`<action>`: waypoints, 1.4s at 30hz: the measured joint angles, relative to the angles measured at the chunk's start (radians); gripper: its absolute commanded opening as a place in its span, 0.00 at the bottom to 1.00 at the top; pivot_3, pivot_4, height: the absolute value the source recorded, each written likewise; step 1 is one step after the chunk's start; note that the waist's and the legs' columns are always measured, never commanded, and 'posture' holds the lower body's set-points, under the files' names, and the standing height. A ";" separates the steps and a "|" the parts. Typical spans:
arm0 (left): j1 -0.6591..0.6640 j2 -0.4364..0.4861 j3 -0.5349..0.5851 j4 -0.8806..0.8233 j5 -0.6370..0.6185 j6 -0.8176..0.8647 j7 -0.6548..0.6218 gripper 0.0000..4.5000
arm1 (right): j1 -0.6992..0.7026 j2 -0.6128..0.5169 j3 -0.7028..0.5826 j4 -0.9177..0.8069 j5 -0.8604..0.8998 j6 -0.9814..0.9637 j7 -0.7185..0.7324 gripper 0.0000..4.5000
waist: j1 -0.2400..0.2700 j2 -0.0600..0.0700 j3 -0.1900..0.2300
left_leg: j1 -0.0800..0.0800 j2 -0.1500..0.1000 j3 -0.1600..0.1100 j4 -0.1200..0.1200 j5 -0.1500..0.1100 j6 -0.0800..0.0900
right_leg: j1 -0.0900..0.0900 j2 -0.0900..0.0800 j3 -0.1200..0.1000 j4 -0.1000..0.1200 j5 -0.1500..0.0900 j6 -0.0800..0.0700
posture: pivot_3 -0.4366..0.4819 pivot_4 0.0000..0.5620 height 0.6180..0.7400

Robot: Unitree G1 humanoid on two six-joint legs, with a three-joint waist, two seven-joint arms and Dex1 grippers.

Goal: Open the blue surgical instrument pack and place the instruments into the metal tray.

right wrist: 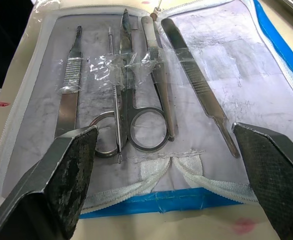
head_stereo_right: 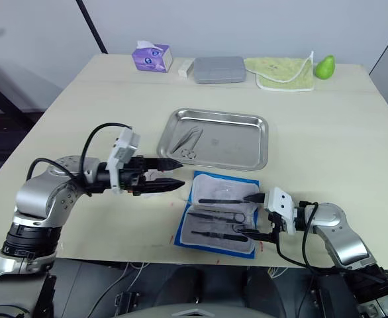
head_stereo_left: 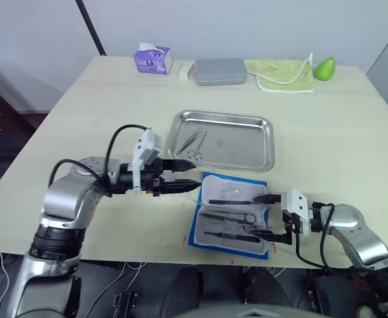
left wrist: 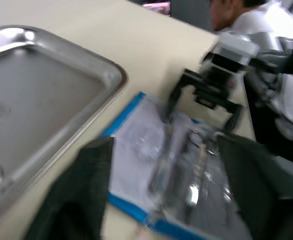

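The blue surgical instrument pack (head_stereo_left: 228,191) lies open on the table just in front of the metal tray (head_stereo_left: 237,142), its whitish inner sheet facing up. Several instruments (right wrist: 136,117), scissors and forceps among them, lie side by side in the pack under clear tape. Tweezers (head_stereo_left: 193,138) and small scissors (head_stereo_left: 195,154) rest in the tray's left part. My left gripper (head_stereo_left: 195,173) is open at the pack's left corner, holding nothing. At the pack's right edge, my right gripper (head_stereo_left: 263,215) is open, its fingers (right wrist: 61,185) straddling the near end.
Along the far table edge stand a purple tissue box (head_stereo_left: 153,59), a matte grey case (head_stereo_left: 220,71), a yellow-green cloth (head_stereo_left: 280,74) and a green pear-shaped object (head_stereo_left: 324,68). The table's front edge runs just below the pack.
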 measured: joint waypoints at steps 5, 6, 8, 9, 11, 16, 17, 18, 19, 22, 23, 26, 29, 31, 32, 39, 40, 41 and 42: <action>0.082 0.109 0.056 0.079 0.014 -0.132 -0.115 0.99 | 0.015 -0.004 -0.014 -0.006 0.001 0.000 -0.004 1.00 | 0.013 0.000 0.000 | 0.000 0.001 0.000 0.000 0.000 0.000 | 0.000 0.000 0.000 0.000 0.000 0.000 | 0.48 0.27 1.00; 0.089 0.119 0.058 0.093 0.017 -0.149 -0.128 0.99 | 0.019 -0.006 -0.017 -0.007 0.002 0.000 -0.004 1.00 | 0.015 0.000 0.000 | 0.000 0.001 0.000 0.000 0.000 0.000 | 0.000 0.000 0.000 0.000 -0.001 -0.002 | 0.48 0.27 1.00; 0.090 0.122 0.058 0.098 0.019 -0.163 -0.139 0.99 | 0.019 -0.007 -0.018 -0.007 0.002 0.000 -0.004 1.00 | 0.016 0.000 0.000 | 0.000 0.001 0.000 0.000 0.000 0.000 | 0.000 0.000 0.000 0.000 -0.002 -0.003 | 0.48 0.27 1.00; 0.089 0.123 0.058 0.098 0.019 -0.169 -0.140 0.99 | 0.019 -0.007 -0.018 -0.007 0.002 0.000 -0.004 1.00 | 0.016 0.000 0.000 | 0.000 0.001 0.000 0.000 0.000 0.000 | 0.000 0.000 0.000 0.000 -0.002 -0.003 | 0.48 0.27 1.00; 0.084 0.122 0.055 0.098 0.023 -0.181 -0.137 0.99 | 0.020 -0.007 -0.018 -0.009 0.003 0.000 -0.004 1.00 | 0.015 0.000 0.000 | 0.000 0.001 0.000 0.000 0.000 0.000 | 0.000 0.000 0.000 0.000 -0.001 -0.002 | 0.48 0.27 1.00; 0.012 0.073 -0.008 0.078 0.073 -0.206 -0.082 0.94 | 0.029 -0.014 -0.028 -0.011 0.005 0.000 -0.003 1.00 | 0.018 0.000 0.000 | -0.001 -0.001 0.001 0.000 0.000 0.000 | 0.000 0.000 -0.001 0.000 0.000 0.000 | 0.48 0.27 1.00; -0.019 0.044 -0.047 0.068 0.090 -0.210 -0.068 0.88 | 0.027 -0.015 -0.027 -0.009 0.005 0.001 -0.003 1.00 | 0.019 -0.001 -0.001 | -0.001 -0.002 0.001 0.001 0.000 0.000 | 0.000 0.000 -0.002 0.000 0.000 0.000 | 0.48 0.27 1.00; -0.051 0.014 -0.094 0.063 0.107 -0.210 -0.056 0.80 | 0.027 -0.015 -0.026 -0.010 0.005 0.001 -0.004 1.00 | 0.019 -0.002 -0.001 | -0.001 -0.002 0.001 0.001 0.000 0.000 | 0.001 0.000 -0.002 0.000 0.000 0.000 | 0.48 0.27 1.00; -0.065 -0.001 -0.118 0.060 0.116 -0.210 -0.051 0.70 | 0.024 -0.014 -0.025 -0.010 0.005 0.001 -0.005 1.00 | 0.016 -0.002 -0.001 | -0.001 -0.002 0.001 0.001 0.000 0.000 | 0.000 0.001 -0.001 0.000 0.000 0.000 | 0.48 0.27 1.00; -0.128 -0.039 -0.204 0.079 0.180 -0.221 -0.033 0.65 | 0.026 -0.012 -0.024 -0.014 0.005 0.001 -0.007 1.00 | 0.010 0.000 0.000 | -0.001 -0.001 0.001 0.000 0.000 0.000 | 0.000 0.002 0.000 0.000 0.000 0.000 | 0.48 0.27 1.00; -0.146 -0.057 -0.228 0.094 0.201 -0.234 -0.026 0.65 | 0.026 -0.012 -0.024 -0.014 0.005 0.001 -0.008 1.00 | 0.010 0.000 0.000 | -0.001 -0.001 0.001 0.000 0.000 0.000 | 0.000 0.002 0.000 0.000 0.000 0.000 | 0.48 0.27 1.00; -0.160 -0.095 -0.284 0.125 0.252 -0.275 -0.018 0.65 | 0.027 -0.012 -0.020 -0.017 0.005 0.001 -0.013 1.00 | 0.009 0.000 0.000 | -0.001 -0.001 0.002 0.000 0.000 0.000 | 0.000 0.002 0.000 0.000 0.000 0.000 | 0.48 0.27 1.00; -0.170 -0.115 -0.328 0.193 0.304 -0.331 -0.021 0.65 | 0.031 -0.012 -0.020 -0.023 0.005 0.006 -0.018 1.00 | 0.010 0.000 0.000 | -0.001 -0.001 0.001 0.000 0.000 0.000 | 0.000 0.003 0.000 0.000 0.000 0.000 | 0.48 0.27 1.00; -0.177 -0.135 -0.355 0.236 0.342 -0.369 -0.020 0.65 | 0.034 -0.012 -0.020 -0.025 0.005 0.007 -0.021 1.00 | 0.010 0.000 0.000 | -0.001 -0.001 0.002 0.000 0.000 0.000 | 0.000 0.003 0.000 0.000 0.000 0.000 | 0.48 0.27 1.00; -0.183 -0.145 -0.365 0.252 0.356 -0.379 -0.017 0.65 | 0.037 -0.012 -0.021 -0.027 0.005 0.007 -0.024 1.00 | 0.010 0.000 0.000 | -0.001 -0.001 0.001 0.000 0.000 0.000 | 0.000 0.003 0.000 0.000 0.000 0.000 | 0.48 0.27 1.00; -0.220 -0.218 -0.407 0.311 0.435 -0.428 0.018 0.65 | 0.048 -0.011 -0.023 -0.040 0.005 0.010 -0.040 1.00 | 0.010 -0.001 0.000 | -0.001 -0.001 0.001 0.001 0.000 0.001 | 0.000 0.003 0.000 0.000 0.000 0.000 | 0.48 0.27 1.00; -0.220 -0.224 -0.415 0.317 0.444 -0.434 0.021 0.65 | 0.049 -0.011 -0.023 -0.041 0.005 0.011 -0.044 1.00 | 0.010 -0.001 0.000 | -0.001 -0.001 0.001 0.001 0.000 0.000 | 0.000 0.003 0.000 0.000 0.000 0.000 | 0.48 0.27 1.00; -0.219 -0.227 -0.420 0.322 0.450 -0.436 0.023 0.65 | 0.050 -0.011 -0.023 -0.042 0.005 0.011 -0.045 1.00 | 0.010 -0.001 0.000 | -0.001 -0.001 0.001 0.001 0.000 0.001 | 0.000 0.003 0.000 0.000 0.000 0.000 | 0.48 0.27 1.00; -0.219 -0.230 -0.423 0.329 0.455 -0.441 0.026 0.65 | 0.051 -0.011 -0.022 -0.042 0.005 0.011 -0.047 1.00 | 0.010 -0.001 0.000 | -0.001 -0.001 0.001 0.001 0.000 0.001 | 0.000 0.003 0.000 0.000 0.000 0.000 | 0.48 0.27 1.00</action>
